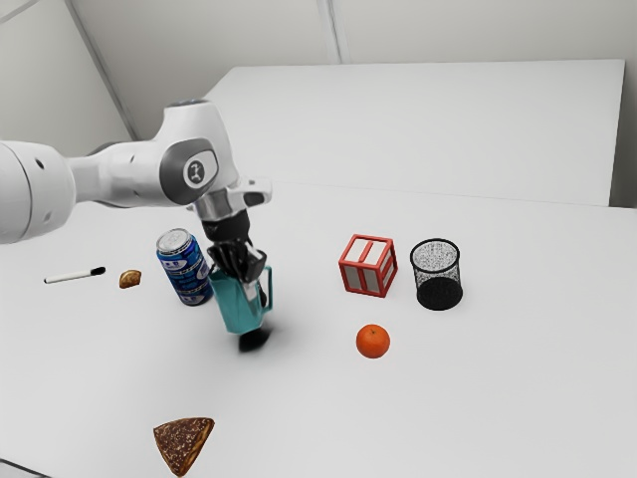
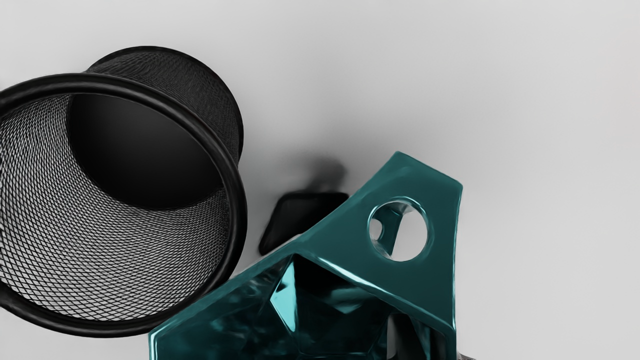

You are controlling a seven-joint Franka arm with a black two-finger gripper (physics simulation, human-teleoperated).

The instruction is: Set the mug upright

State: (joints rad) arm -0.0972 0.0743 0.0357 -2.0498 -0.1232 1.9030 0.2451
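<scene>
Exterior view: fingers [image 1: 236,261] grip the tilted mug [image 1: 237,307]; mesh cup [image 1: 436,261] stands apart.

You get bright, diffuse light, with glints along the mug [image 2: 340,245] and soft grey shadow on the table [image 2: 540,125].

The mug [image 2: 420,280] looks smooth and glossy, the basket [image 2: 235,220] is dark wire mesh, and the table [image 2: 540,125] appears smooth and matt.
</scene>
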